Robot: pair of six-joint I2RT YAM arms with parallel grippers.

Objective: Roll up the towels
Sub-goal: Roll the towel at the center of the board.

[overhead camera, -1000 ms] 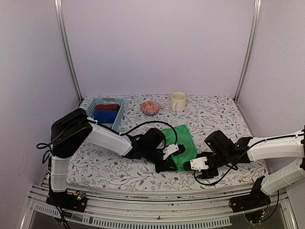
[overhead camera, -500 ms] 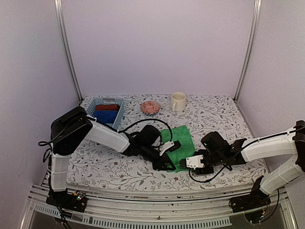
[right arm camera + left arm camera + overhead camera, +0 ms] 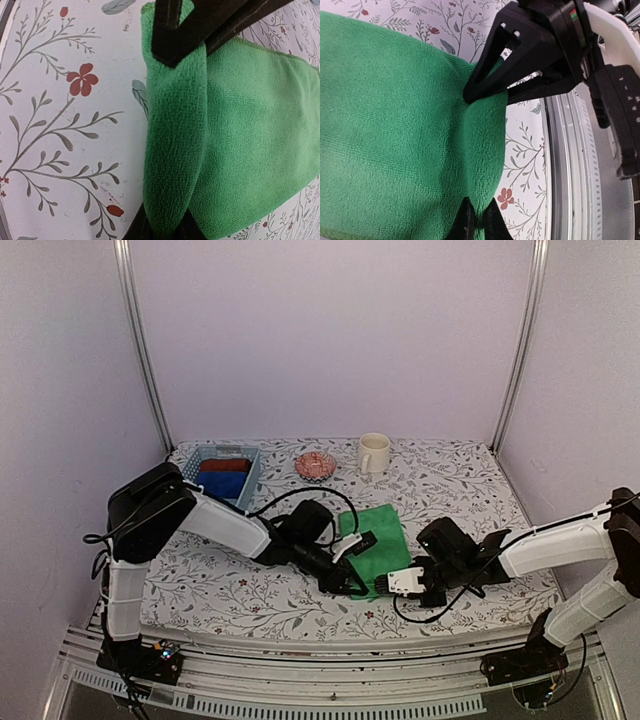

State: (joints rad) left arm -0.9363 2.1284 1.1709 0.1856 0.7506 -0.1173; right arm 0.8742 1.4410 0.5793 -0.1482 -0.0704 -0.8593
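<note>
One bright green towel (image 3: pixel 380 533) lies flat on the flowered table cover, its near edge lifted into a thick fold (image 3: pixel 175 150). From the left, my left gripper (image 3: pixel 352 586) pinches that fold at one end, its fingertips (image 3: pixel 466 227) shut on the cloth. At the other end of the same fold my right gripper (image 3: pixel 386 588) is still closing, the cloth bulging between its fingertips (image 3: pixel 192 231). The two grippers face each other a short way apart along the towel's near edge. The left wrist view shows the right gripper's fingers (image 3: pixel 485 85) closing on the green cloth.
A blue basket (image 3: pixel 247 472) with blue and dark red cloth rolls stands at the back left. A small patterned bowl (image 3: pixel 315 464) and a cream mug (image 3: pixel 373 452) sit behind the towel. The metal rail at the table's front edge (image 3: pixel 575 165) runs close to the grippers.
My right gripper has slid left to the towel's near edge and is closing on the fold. The left gripper has kept its hold and stayed about where it was.
</note>
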